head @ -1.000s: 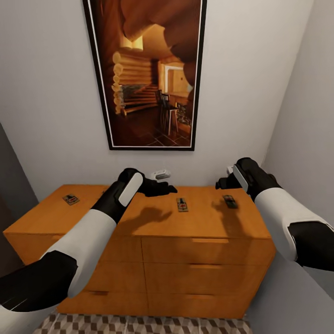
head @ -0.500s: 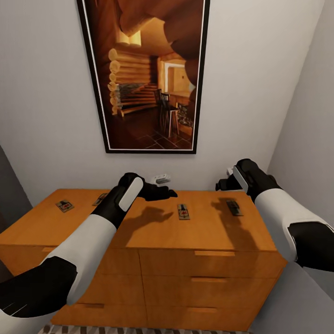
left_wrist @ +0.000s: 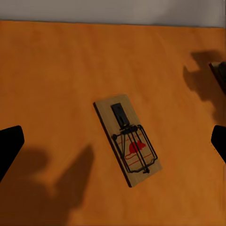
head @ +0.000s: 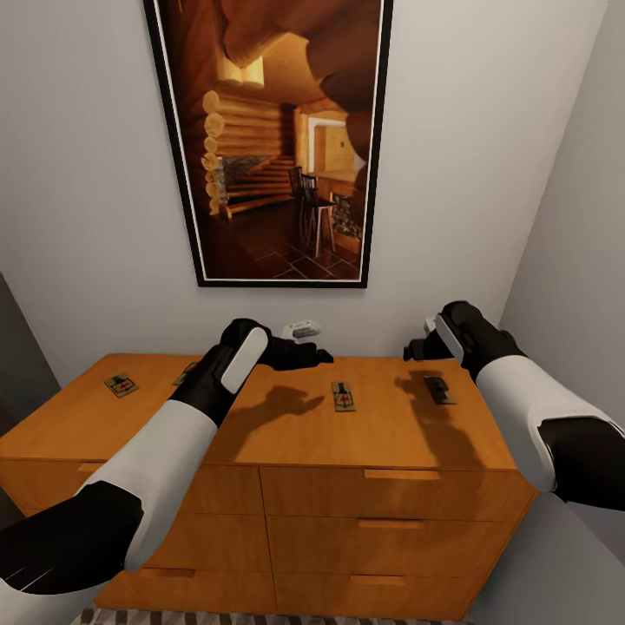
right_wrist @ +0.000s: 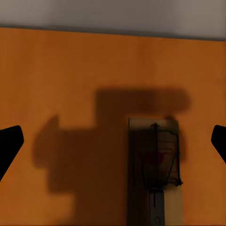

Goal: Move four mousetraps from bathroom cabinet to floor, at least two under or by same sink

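The orange-brown cabinet [head: 286,434] stands against the wall, with mousetraps lying flat on its top. One mousetrap [head: 121,384] lies at the far left, and a second [head: 185,373] is half hidden behind my left forearm. A third mousetrap [head: 344,396] lies in the middle, below my left gripper [head: 318,355], and the left wrist view shows it [left_wrist: 128,139] between the open fingers [left_wrist: 9,146]. The fourth mousetrap [head: 437,389] lies at the right, in shadow under my right gripper [head: 417,347]. In the right wrist view it [right_wrist: 155,169] sits between open fingertips [right_wrist: 9,143].
A large framed picture [head: 273,139] hangs above the cabinet, with a small white object [head: 302,329] against the wall at the cabinet's back edge. A side wall [head: 573,260] closes in on the right. A strip of patterned floor [head: 260,618] shows below the drawers.
The whole head view has shifted: the cabinet top sits lower and larger, and less floor shows. Both arms hold nearly the same pose above the traps.
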Tool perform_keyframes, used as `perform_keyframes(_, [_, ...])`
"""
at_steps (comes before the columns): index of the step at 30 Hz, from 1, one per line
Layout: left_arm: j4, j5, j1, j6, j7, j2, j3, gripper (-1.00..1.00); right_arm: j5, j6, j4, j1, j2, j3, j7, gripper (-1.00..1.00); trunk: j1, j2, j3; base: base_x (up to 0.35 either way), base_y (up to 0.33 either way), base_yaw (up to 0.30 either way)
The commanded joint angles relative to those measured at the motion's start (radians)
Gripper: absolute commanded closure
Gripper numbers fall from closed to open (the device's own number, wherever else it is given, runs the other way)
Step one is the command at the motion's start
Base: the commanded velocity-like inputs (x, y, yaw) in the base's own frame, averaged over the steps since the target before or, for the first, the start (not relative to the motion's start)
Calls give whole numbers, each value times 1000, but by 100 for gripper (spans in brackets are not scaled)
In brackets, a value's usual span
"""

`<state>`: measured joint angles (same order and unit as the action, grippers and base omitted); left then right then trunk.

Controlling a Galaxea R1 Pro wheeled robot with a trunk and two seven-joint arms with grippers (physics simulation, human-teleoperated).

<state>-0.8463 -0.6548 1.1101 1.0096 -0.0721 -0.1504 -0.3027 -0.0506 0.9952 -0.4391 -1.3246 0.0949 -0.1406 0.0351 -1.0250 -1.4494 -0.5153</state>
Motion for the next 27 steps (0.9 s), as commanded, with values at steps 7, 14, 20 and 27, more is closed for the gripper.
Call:
perform_keyframes(7, [-6, -8, 1, 3, -8, 0, -1, -100, -4, 2, 32, 6, 2, -8, 1, -100, 0, -1, -1, 0, 0, 0])
perform_keyframes(14, [-6, -8, 1, 3, -8, 0, -1, -100, -3, 2, 60, 17, 2, -8, -2, -100, 0, -1, -1, 0, 0, 0])
perform_keyframes(20, [-7, -9, 1, 3, -8, 0, -2, -100, -2, 1, 71, 31, 4, -7, -3, -100, 0, -1, -1, 0, 0, 0])
perform_keyframes(27, [-7, -9, 1, 3, -8, 0, -2, -100, -2, -1, 73, 47, 7, -7, -3, -100, 0, -1, -1, 0, 0, 0])
